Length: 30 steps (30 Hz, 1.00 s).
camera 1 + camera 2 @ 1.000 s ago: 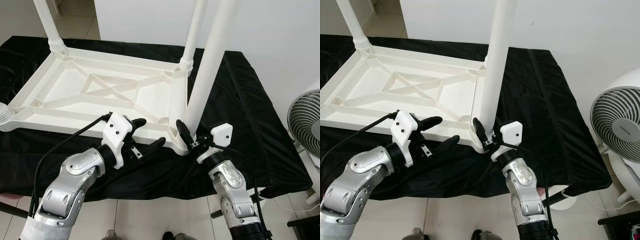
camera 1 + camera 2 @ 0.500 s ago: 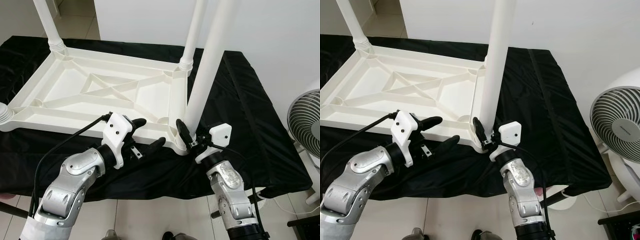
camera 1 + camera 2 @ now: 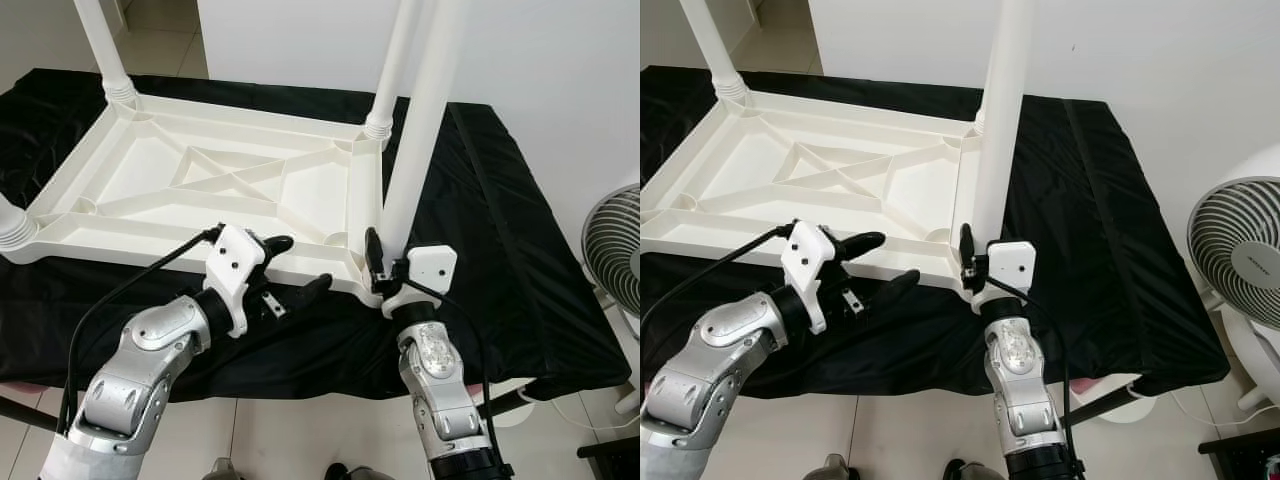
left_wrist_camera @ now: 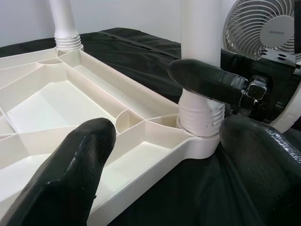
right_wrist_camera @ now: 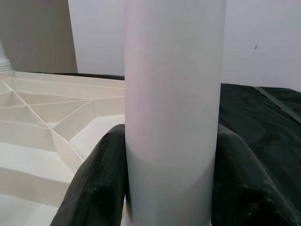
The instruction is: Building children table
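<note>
At lower centre your right gripper (image 3: 381, 268) clamps the last leg (image 3: 415, 140) in its corner socket; left gripper (image 3: 288, 272) open beside the tabletop (image 3: 200, 190); three legs already stand.

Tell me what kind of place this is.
Probably a room in a home: tiled floor, plain white wall, a standing fan, and an upturned white table on a black-draped work surface.

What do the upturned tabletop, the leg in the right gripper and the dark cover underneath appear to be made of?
The tabletop looks like moulded white plastic with a smooth satin finish: cast ribs brace its underside. The leg held by the right gripper looks the same, with a ridged collar at its base. The cover looks like thin black fabric, creased and faintly shiny.
</note>
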{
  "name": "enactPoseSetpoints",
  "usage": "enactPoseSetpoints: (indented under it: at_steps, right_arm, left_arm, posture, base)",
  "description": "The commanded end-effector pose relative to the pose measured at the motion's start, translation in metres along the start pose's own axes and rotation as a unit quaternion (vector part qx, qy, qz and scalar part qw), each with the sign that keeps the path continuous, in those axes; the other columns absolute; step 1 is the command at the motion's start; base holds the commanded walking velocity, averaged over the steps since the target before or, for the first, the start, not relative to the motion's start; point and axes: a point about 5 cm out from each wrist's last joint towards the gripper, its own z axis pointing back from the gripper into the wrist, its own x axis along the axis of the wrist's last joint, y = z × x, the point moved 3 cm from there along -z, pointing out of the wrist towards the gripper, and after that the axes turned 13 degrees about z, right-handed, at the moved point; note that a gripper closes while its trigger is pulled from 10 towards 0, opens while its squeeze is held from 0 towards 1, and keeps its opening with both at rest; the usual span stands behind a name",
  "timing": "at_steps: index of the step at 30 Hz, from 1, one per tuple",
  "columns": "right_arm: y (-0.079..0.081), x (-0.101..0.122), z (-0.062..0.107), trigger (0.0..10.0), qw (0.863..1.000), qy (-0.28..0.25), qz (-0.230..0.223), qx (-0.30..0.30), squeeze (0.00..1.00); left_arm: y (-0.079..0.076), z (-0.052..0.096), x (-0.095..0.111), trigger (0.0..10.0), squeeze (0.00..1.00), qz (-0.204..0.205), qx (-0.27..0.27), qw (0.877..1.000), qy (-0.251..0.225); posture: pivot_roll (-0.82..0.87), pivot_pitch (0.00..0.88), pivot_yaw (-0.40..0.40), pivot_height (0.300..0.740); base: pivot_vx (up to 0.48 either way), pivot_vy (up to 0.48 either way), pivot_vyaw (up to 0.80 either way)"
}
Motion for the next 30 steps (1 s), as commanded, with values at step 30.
enactPoseSetpoints:
  at_steps: [30]
  right_arm:
    - [-0.017, -0.036, 0.03, 10.0, 1.0, 0.024, -0.002, -0.003, 0.0]
  left_arm:
    - [0.003, 0.003, 0.003, 10.0, 0.0, 0.001, 0.012, 1.0, 0.0]
  posture:
    - [0.16, 0.149, -0.027, 0.74]
  base:
    - [0.0, 0.0, 0.0]
